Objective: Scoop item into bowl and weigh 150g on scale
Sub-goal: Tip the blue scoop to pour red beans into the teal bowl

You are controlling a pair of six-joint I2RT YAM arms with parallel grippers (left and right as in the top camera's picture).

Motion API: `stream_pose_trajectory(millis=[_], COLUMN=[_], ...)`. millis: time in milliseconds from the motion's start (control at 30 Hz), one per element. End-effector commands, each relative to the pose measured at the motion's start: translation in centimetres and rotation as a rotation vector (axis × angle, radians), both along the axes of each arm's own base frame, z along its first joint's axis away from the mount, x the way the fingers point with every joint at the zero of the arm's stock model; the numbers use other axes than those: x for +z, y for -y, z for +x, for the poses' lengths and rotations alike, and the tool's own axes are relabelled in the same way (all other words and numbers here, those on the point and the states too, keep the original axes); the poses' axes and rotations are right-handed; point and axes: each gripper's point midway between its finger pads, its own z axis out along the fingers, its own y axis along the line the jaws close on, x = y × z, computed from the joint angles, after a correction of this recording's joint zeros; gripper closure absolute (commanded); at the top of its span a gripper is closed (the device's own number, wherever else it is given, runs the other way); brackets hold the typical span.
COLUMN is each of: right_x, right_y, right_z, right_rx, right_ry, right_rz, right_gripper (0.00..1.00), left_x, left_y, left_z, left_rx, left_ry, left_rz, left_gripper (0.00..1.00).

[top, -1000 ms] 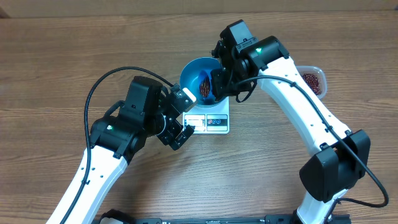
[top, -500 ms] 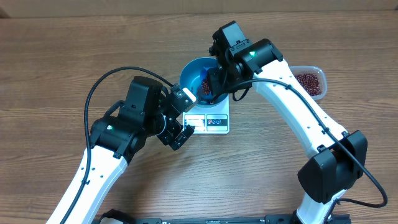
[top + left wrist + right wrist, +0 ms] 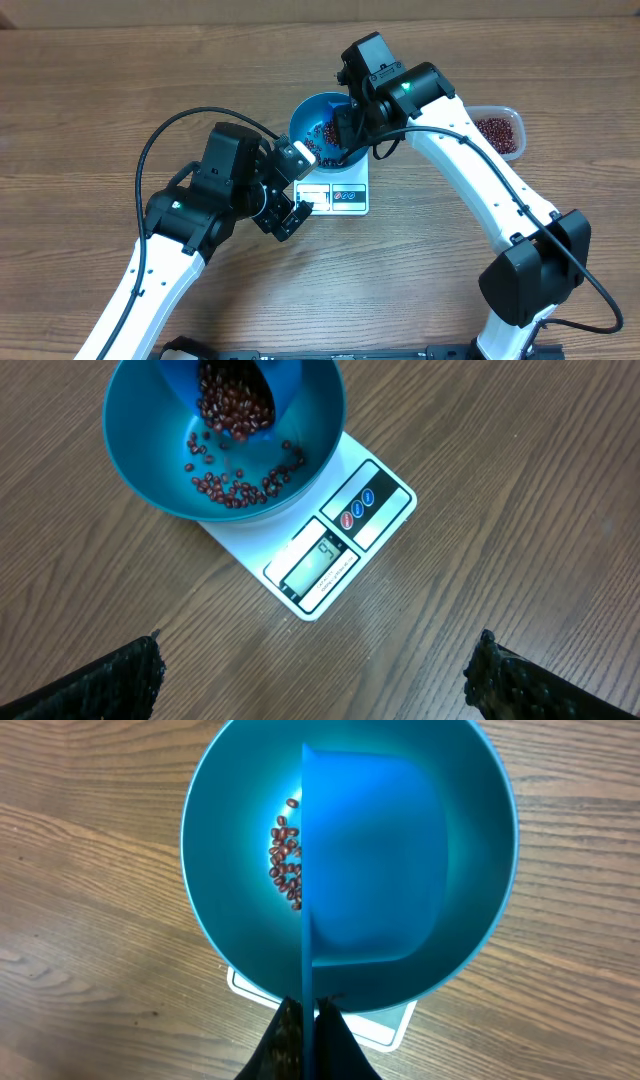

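Note:
The blue bowl sits on the white scale. My right gripper is shut on the thin handle of a small blue scoop, held tipped on its side over the bowl. Red-brown beans spill from the scoop, and a loose scatter of beans lies on the bowl's bottom. My left gripper hangs wide open over bare table just left of the scale, holding nothing.
A clear plastic tub holding more beans stands at the right, behind the right arm. The scale's display and buttons face the left gripper. Both arms crowd the table's middle around the scale.
The right wrist shifted slightly left and tipped the scoop further. Beans that sat in the scoop now lie scattered in the bowl. The left arm has not moved.

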Motion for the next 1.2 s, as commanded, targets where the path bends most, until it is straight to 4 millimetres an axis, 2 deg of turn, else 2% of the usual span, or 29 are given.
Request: stream_pose_trajectory(millis=[0,267,667,1167], right_x=[2.7,2.6,3.0,2.9], right_y=[0.1,0.7,-1.4,-0.8], right_z=[0.7,1.1,0.5,0.6], right_rx=[-0.010,-0.001,0.094,0.080], right_ry=[0.086,0.134,0.187,0.213], right_rz=[0.008,-0.071,-0.092,-0.157], right_gripper=[0.96,0.96,0.96,0.96], left_x=[0.3,0.3,0.3,0.3], left_y=[-0.1,-0.1,-0.1,-0.1], left_z=[0.2,0.2,0.2,0.2], left_rx=[0.011,0.012,0.012,0.011], left_ry=[0.004,0.004,0.004,0.005], left_rz=[-0.004,-0.005,-0.005,-0.005], left_gripper=[0.01,0.00,0.01,0.00])
